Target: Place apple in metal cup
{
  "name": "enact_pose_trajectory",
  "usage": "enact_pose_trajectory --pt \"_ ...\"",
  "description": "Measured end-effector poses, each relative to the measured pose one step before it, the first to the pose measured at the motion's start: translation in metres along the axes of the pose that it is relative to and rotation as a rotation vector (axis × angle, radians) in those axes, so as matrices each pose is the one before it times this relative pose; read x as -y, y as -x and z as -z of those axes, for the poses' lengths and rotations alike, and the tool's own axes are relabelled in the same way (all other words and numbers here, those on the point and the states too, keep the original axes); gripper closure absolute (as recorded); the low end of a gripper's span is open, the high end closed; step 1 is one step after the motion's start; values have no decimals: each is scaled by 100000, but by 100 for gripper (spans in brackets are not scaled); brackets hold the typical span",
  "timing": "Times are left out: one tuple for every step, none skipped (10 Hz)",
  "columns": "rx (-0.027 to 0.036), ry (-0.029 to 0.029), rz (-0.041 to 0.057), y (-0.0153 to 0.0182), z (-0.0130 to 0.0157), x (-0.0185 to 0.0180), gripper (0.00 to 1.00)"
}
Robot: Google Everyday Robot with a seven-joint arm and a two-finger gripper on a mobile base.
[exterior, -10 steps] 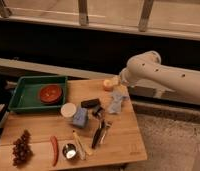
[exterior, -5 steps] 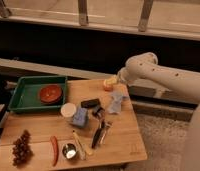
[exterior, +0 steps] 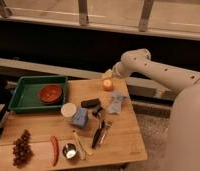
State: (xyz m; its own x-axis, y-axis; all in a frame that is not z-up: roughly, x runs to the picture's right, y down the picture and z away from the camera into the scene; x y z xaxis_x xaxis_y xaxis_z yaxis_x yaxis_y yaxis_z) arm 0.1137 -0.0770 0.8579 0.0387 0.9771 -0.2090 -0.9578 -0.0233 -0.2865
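Note:
The apple point(exterior: 108, 85), small, round and orange-yellow, is at the far edge of the wooden table point(exterior: 123, 145), right of centre. My gripper point(exterior: 109, 75) is at the end of the white arm point(exterior: 158, 70), which reaches in from the right. The gripper is right above and behind the apple, but well clear of it. The metal cup point(exterior: 69, 150), small and shiny, stands near the table's front edge, far from the gripper and left of it.
A green tray point(exterior: 23, 95) at the back left holds a red-brown bowl point(exterior: 50, 93). A white cup point(exterior: 69, 109), blue cloth pieces point(exterior: 116, 102), a black block point(exterior: 90, 103), tongs point(exterior: 100, 133), a red chili point(exterior: 54, 149) and grapes point(exterior: 22, 148) lie on the table.
The arm's elbow has shifted slightly to the left. The gripper stays by the apple, which has barely moved.

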Motion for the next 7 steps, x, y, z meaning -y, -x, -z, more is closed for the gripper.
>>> enact_pose_trajectory --pt "-546 610 -1536 467 -436 437 20" --pt "-79 311 -372 247 -150 29 20" --pt "-165 293 267 53 -144 -299 20" --pt "47 -125 -62 7 38 93 20" --pt "-29 -50 5 -39 1 62 20" --pt "176 29 71 -19 -12 93 20" --pt "713 995 -259 311 -701 172 20"
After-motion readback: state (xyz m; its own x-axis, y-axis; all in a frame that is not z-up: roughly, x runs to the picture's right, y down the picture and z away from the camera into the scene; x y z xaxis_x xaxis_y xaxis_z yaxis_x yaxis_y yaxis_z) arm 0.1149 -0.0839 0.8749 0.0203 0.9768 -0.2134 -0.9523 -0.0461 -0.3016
